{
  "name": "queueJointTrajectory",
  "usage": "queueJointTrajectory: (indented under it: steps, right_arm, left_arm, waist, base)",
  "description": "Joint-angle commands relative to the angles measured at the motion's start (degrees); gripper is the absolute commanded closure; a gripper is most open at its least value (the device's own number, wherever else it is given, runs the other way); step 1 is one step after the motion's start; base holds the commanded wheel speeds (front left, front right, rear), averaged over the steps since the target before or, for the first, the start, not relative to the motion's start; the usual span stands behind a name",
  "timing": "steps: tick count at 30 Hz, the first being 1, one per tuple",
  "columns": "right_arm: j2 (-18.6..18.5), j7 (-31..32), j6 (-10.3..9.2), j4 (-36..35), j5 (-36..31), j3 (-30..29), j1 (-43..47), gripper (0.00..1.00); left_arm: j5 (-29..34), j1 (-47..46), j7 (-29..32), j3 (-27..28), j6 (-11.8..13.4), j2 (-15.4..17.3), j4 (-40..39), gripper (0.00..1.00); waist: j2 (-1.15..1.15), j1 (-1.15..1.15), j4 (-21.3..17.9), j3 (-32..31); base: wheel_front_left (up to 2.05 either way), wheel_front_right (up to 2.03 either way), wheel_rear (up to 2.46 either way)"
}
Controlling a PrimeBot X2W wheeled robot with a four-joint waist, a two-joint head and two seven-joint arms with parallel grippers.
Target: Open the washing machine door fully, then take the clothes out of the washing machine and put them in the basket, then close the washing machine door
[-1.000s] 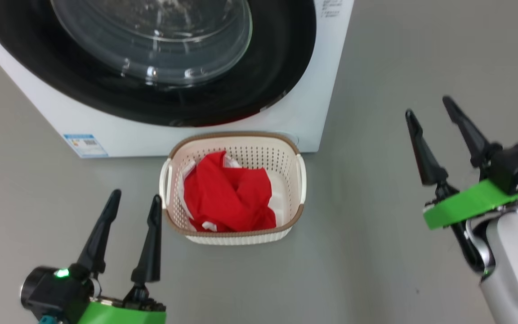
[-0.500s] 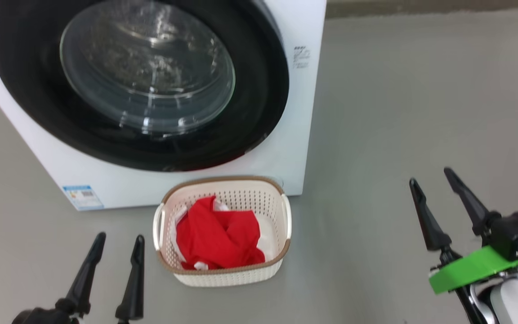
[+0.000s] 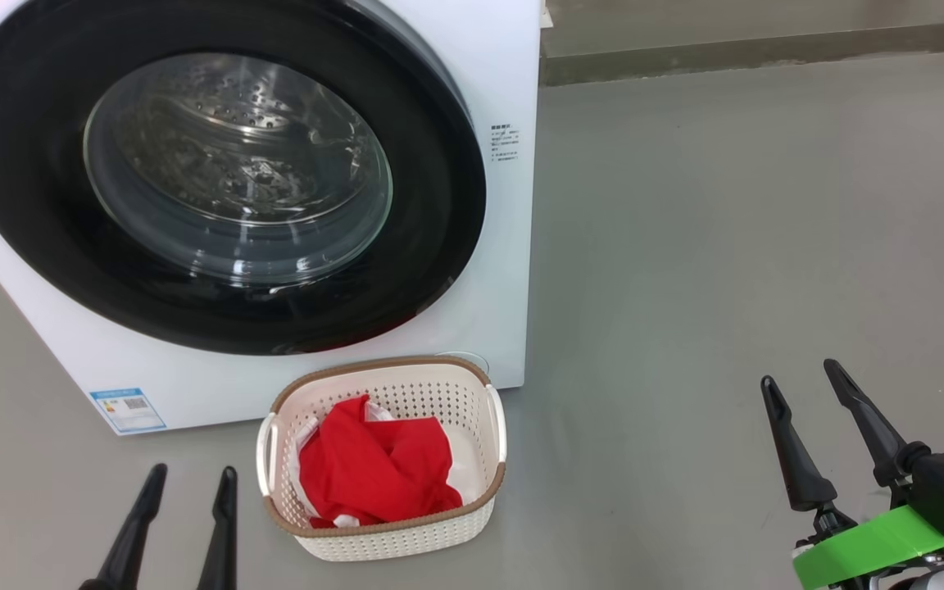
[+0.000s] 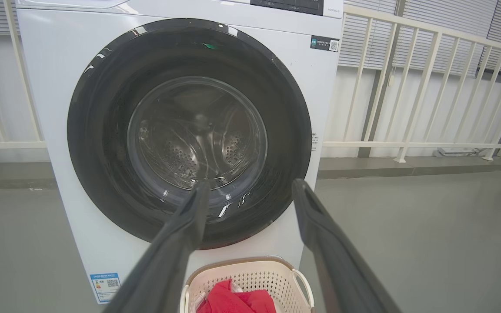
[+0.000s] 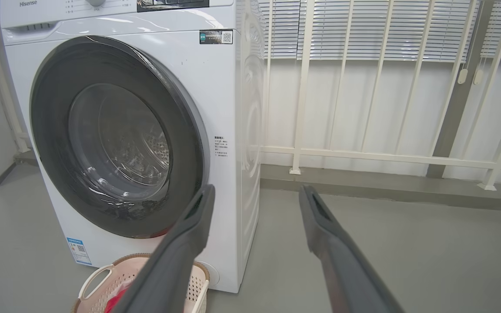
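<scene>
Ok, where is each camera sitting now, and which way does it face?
Head: up high, looking forward and down at door, basket with clothes; left gripper and right gripper low in the corners.
Left wrist: low, square on to the door; own fingers open.
Right wrist: off to the right, oblique on the washer, railing behind; own fingers open.
Shared: all three show door and basket.

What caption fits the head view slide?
Washer door shut, red clothes in basket, left gripper and right gripper open.

The door (image 3: 222,172) is shut; red clothes (image 3: 374,471) lie in the basket (image 3: 398,541).
</scene>
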Motion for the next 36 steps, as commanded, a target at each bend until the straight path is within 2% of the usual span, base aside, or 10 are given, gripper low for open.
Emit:
queueJointTrajectory:
  steps: [1, 16, 17, 23, 27, 31, 36]
  right_arm:
    - [-0.5, -0.4, -0.06, -1.8, -0.5, 0.7, -0.6, 0.0]
    - [0.6, -0.4, -0.06, -2.5, -1.0, -0.5, 1.4, 0.0]
    - [1.4, 0.0, 0.0, -1.0, -0.4, -1.2, 1.9, 1.0]
    - [2.7, 0.5, 0.0, 2.1, 1.1, -0.7, 3.5, 1.0]
    - [2.8, 1.1, 0.0, 2.2, 3.6, -0.9, 3.2, 1.0]
    - [3.0, 1.8, -0.01, 2.3, 6.0, -1.2, 2.9, 1.0]
    - [3.1, 2.5, -0.01, 2.5, 8.4, -1.4, 2.5, 1.0]
  left_arm:
    - [0.7, -1.1, -0.7, 2.3, -0.3, 0.3, -1.7, 0.0]
    - [3.5, 0.5, -0.7, 4.1, -0.3, -0.6, -3.2, 0.0]
    - [3.2, 1.4, 0.0, 2.0, 0.0, -1.2, -1.2, 1.0]
    - [1.6, 1.3, 0.6, 1.5, 0.1, -2.0, 2.0, 1.0]
    - [-1.1, 0.8, 1.3, 1.6, 0.1, -2.0, 2.4, 1.0]
    - [-3.7, 0.4, 1.9, 1.7, 0.0, -2.1, 2.9, 1.0]
    - [-6.3, -0.1, 2.6, 1.8, 0.0, -2.1, 3.3, 1.0]
  waist:
    - [0.0, 0.0, -0.1, -0.1]
    - [0.0, 0.0, 0.1, -1.0]
    - [0.0, 0.0, 0.1, -0.9]
    - [0.0, 0.01, 0.1, -0.9]
    - [0.0, 0.13, 0.2, -0.8]
    - [0.0, 0.02, 0.3, -0.6]
    - [0.0, 0.0, 0.4, -0.5]
  base:
    - [0.0, 0.0, 0.0]
    - [0.0, 0.0, 0.0]
    - [0.0, 0.0, 0.0]
    - [0.0, 0.0, 0.0]
    - [0.0, 0.0, 0.0]
    - [0.0, 0.0, 0.0]
    - [0.0, 0.0, 0.0]
